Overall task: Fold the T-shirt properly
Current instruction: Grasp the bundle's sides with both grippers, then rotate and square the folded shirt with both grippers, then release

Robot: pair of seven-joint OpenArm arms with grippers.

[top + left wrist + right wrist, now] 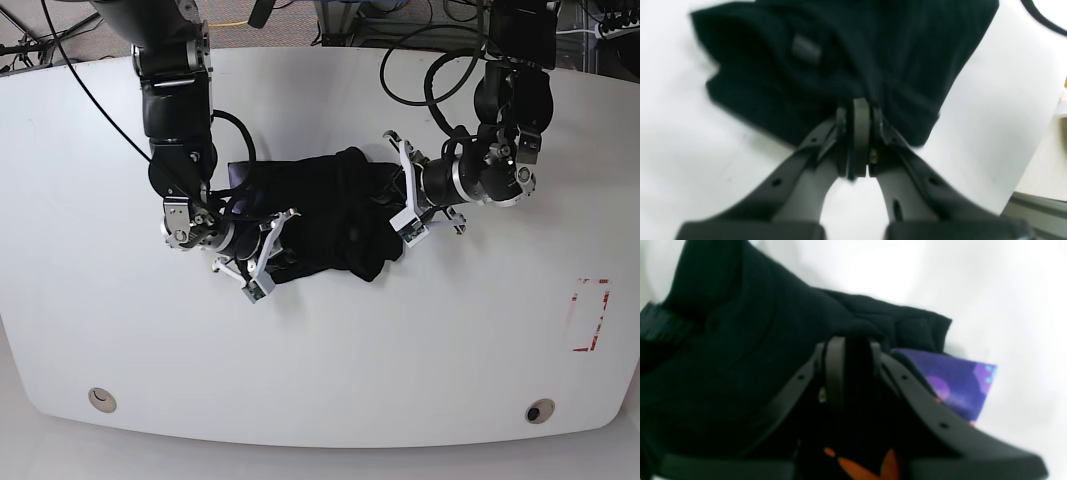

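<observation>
The black T-shirt (325, 205) lies bunched in a heap at the middle of the white table (450, 340). My left gripper (400, 200) is at the heap's right side. In the left wrist view the gripper (862, 101) is shut, with a fold of the black cloth (840, 50) pinched at its tips and creases running out from there. My right gripper (272, 245) is at the heap's lower left. The right wrist view shows that gripper (853, 343) shut on thick black cloth (740, 373). Part of the print shows as a purple-blue patch (957, 383) and orange shapes (860, 466).
A red-outlined rectangle (590, 315) is marked on the table at the right. Two round fittings (100, 400) (540, 410) sit near the front edge. Cables (420, 60) hang at the back. The table's edge (1033, 186) shows at the right in the left wrist view.
</observation>
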